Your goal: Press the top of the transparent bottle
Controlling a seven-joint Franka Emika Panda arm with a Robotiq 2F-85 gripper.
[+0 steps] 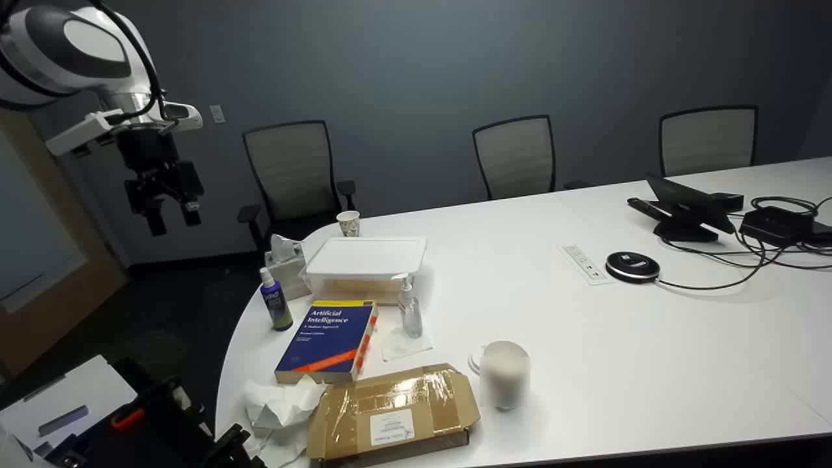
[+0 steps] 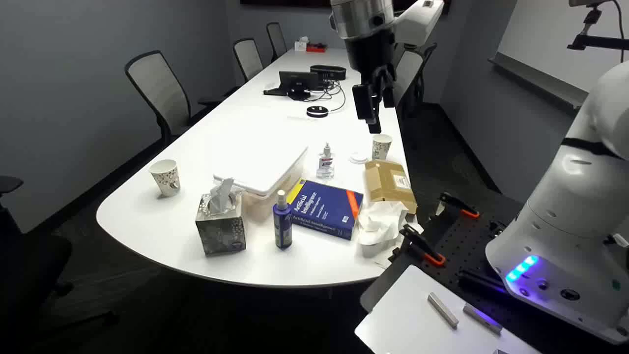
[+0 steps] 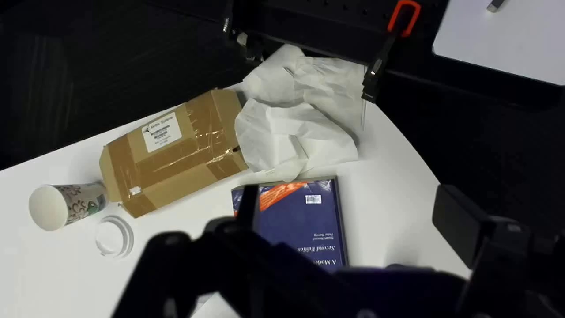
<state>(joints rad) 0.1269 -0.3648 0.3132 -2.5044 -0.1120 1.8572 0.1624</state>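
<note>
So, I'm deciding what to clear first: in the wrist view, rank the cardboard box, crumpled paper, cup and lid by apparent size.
Largest: cardboard box and crumpled paper, too alike to rank
Then: cup
Smallest: lid

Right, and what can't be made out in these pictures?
Thick blue book, in the wrist view: partly hidden by the black gripper.
White paper cup, in an exterior view: pattern blurred.
Clear upright plastic bottle, in an exterior view: fine print too small.
White robot arm, in an exterior view: partly cut off by the left edge.
</note>
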